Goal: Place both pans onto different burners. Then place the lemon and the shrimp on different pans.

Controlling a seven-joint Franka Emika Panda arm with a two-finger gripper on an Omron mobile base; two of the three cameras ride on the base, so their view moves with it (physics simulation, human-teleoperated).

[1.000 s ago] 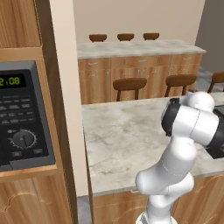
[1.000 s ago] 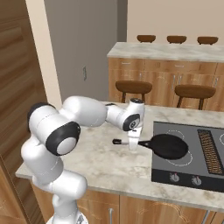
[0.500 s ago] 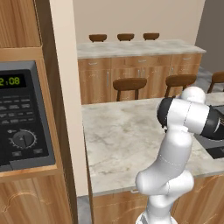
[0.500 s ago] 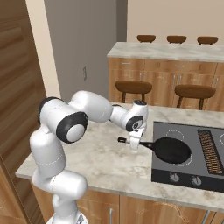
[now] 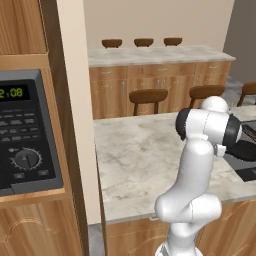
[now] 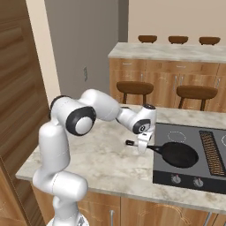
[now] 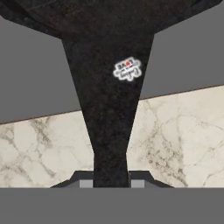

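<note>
Showing round black pan point(image 6: 180, 154), long-handled.

Even, soft light is cast throughout; a faint shadow is seen beneath the pan point(image 6: 178, 154). Slight pixel blur; no glare.

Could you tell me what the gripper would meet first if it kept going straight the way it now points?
The gripper, shut on the pan handle, points down, so the handle already blocks it; beyond that, probably the marble counter beside the cooktop.
</note>
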